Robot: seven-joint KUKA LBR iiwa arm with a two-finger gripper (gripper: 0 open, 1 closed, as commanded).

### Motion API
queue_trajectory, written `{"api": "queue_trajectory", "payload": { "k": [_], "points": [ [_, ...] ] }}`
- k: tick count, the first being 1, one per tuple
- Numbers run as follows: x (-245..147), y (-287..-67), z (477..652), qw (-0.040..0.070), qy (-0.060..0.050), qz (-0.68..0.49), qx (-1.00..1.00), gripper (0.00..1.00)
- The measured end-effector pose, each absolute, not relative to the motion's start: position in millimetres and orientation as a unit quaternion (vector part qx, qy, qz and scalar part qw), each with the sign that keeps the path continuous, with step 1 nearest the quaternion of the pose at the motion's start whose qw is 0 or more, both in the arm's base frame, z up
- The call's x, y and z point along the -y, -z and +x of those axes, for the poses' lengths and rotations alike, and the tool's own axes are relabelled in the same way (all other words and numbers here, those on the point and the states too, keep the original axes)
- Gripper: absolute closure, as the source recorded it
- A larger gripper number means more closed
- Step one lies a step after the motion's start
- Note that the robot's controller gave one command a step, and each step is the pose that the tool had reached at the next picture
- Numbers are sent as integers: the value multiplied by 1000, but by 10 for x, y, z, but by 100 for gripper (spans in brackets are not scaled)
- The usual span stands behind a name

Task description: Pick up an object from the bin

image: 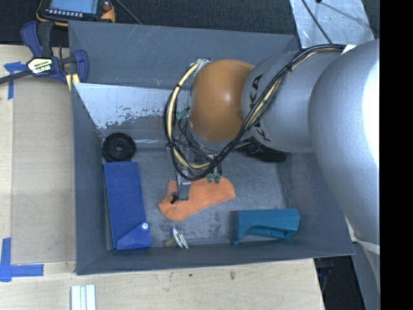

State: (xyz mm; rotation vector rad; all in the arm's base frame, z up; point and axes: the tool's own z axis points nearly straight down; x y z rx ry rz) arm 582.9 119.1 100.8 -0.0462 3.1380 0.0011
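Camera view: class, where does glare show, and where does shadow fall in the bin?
In the camera view, glare whitens the bin's back wall, and the orange cover and silver casing carry soft highlights; shadow falls on the bin floor under the casing, behind the orange cloth.

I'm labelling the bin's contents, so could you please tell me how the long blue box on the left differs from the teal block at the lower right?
The long blue box is a deeper blue, while the teal block is greener. The box runs from back to front and the block lies across the front. The box is also the longer. Both rest on the floor of the bin, on either side of the orange floppy thing.
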Motion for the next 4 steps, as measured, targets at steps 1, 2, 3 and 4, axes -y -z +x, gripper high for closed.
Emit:
{"api": "queue_trajectory", "payload": {
  "k": [1,2,3,4],
  "points": [
    [-944,-891,5292,3,-1,-1,-1000,0],
    [-899,-730,5753,3,-1,11,-1000,100],
    [-899,-730,5752,3,-1,11,-1000,100],
    [-1047,-1050,5547,-1,1,1,-1000,100]
  ]
}}
